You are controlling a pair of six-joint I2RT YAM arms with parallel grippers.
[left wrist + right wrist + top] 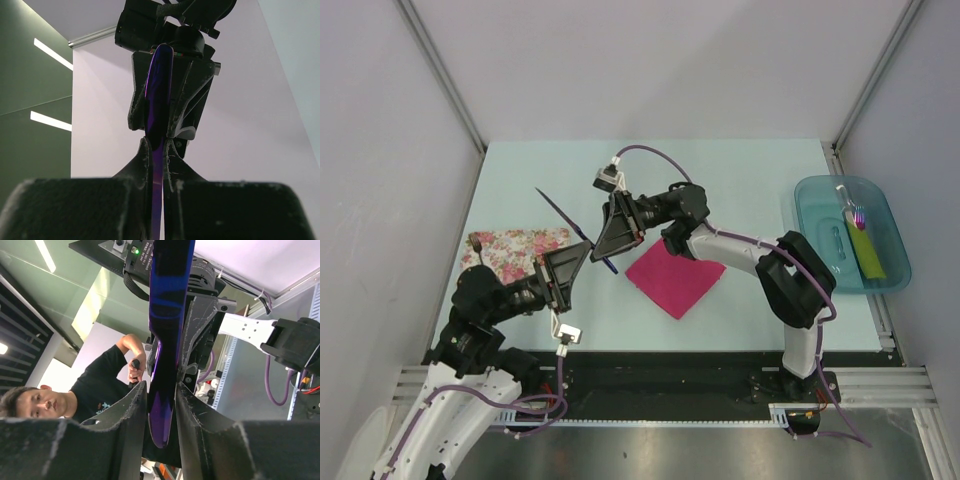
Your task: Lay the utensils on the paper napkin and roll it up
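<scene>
- Left gripper (156,147) clamped the dark blue utensil (558,210) — slim, stiff, light, likely slick.
- Right gripper (161,395) straddled its narrow edges, not its flat faces, probably the surest hold; whether it pinched was unclear.

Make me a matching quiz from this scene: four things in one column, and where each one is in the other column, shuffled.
Things:
1. napkin
2. floral cloth
3. tray
4. blue utensil

Places:
A. held up in the air
B. far right
C. lying flat in the middle
D. far left

Pairs: 1-C, 2-D, 3-B, 4-A
</scene>
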